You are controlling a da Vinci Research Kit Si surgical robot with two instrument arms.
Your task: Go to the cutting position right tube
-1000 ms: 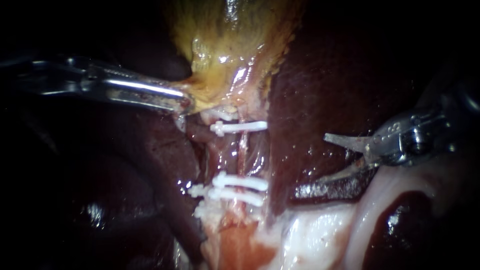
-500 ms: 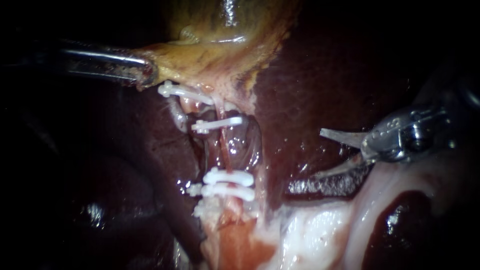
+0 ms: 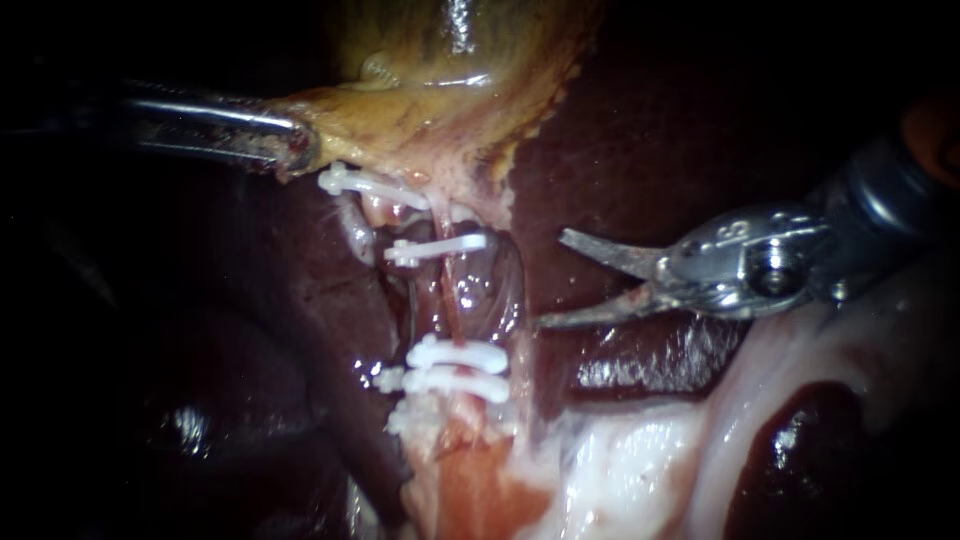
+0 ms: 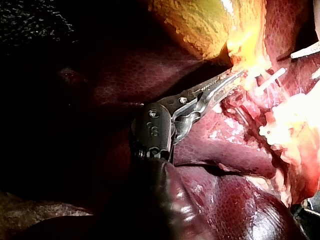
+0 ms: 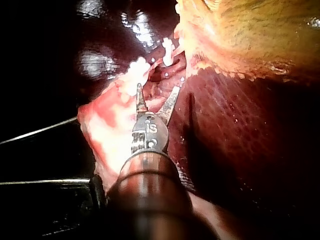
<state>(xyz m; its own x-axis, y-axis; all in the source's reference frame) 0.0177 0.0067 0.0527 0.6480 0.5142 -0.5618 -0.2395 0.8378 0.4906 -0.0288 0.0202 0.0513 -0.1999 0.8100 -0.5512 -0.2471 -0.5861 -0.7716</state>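
Right tube (image 3: 449, 300) runs vertical between clips (image 3: 440, 246), and right instrument (image 3: 551, 279) sits crosswise just beside it, jaws spread. Meanwhile left instrument (image 3: 292, 148) jaws pinch gallbladder (image 3: 440, 110).

No legible label, brand or sign is shown on the tissue. Small engraved marks are seen on the metal housing of the right instrument (image 3: 556, 279) and of the left instrument (image 4: 233, 78); those on the right one read 'IS'.

Unlit blackness fills the endoscope view at 10 and 2 o'clock; light glints on wet dark-red liver (image 3: 185, 420) at 8 o'clock.
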